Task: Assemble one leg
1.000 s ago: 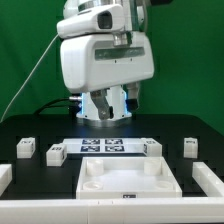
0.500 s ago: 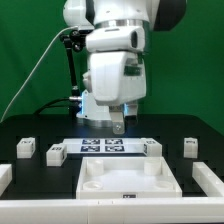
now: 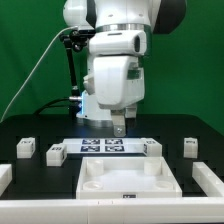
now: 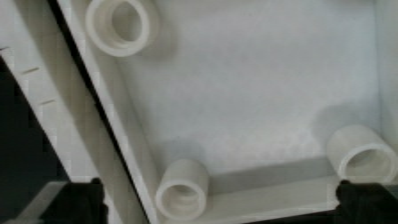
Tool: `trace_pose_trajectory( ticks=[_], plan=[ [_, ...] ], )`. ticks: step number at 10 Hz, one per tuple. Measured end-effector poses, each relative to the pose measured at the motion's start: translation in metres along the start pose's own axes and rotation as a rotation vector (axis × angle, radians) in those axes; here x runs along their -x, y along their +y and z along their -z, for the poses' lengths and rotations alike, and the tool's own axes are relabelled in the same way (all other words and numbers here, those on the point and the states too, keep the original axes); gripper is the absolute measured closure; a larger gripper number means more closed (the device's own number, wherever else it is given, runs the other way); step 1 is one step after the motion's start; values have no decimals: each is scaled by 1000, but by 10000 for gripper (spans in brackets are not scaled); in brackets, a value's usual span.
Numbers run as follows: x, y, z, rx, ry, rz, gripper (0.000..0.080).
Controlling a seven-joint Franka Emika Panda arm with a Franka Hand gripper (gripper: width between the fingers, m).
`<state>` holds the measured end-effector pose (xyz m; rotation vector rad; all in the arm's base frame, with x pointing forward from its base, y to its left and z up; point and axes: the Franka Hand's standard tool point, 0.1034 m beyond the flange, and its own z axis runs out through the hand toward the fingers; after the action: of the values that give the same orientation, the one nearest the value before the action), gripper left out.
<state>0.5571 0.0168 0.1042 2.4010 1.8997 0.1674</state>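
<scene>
Several legs, small white blocks with tags, stand on the black table: two at the exterior view's left [image 3: 26, 147] [image 3: 56, 152] and two at its right [image 3: 152, 147] [image 3: 189, 146]. The large white square piece [image 3: 130, 180] with corner sockets lies in front. My gripper [image 3: 118, 126] hangs above that piece, clear of every leg. In the wrist view the gripper [image 4: 222, 200] is open and empty, its dark fingertips [image 4: 79, 196] wide apart over the square piece [image 4: 249, 100]. No leg shows in the wrist view.
The marker board [image 3: 105, 146] lies behind the gripper between the legs. White parts sit at the front left [image 3: 5, 178] and front right [image 3: 208, 178] edges. A green backdrop stands behind, and a cable hangs at the left.
The wrist has turned and the arm's body has shifted to the exterior view's right, with the fingers now pointing down over the square piece. It has hardly moved in the last half second.
</scene>
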Motion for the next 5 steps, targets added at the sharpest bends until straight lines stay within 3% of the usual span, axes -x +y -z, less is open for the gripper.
trace_pose_trajectory(
  ticks=[2,5],
  plan=[
    [-14,-11,-7,-2,-38,133,149],
    [-14,-13,-11,-7,-45,144,149]
  ],
)
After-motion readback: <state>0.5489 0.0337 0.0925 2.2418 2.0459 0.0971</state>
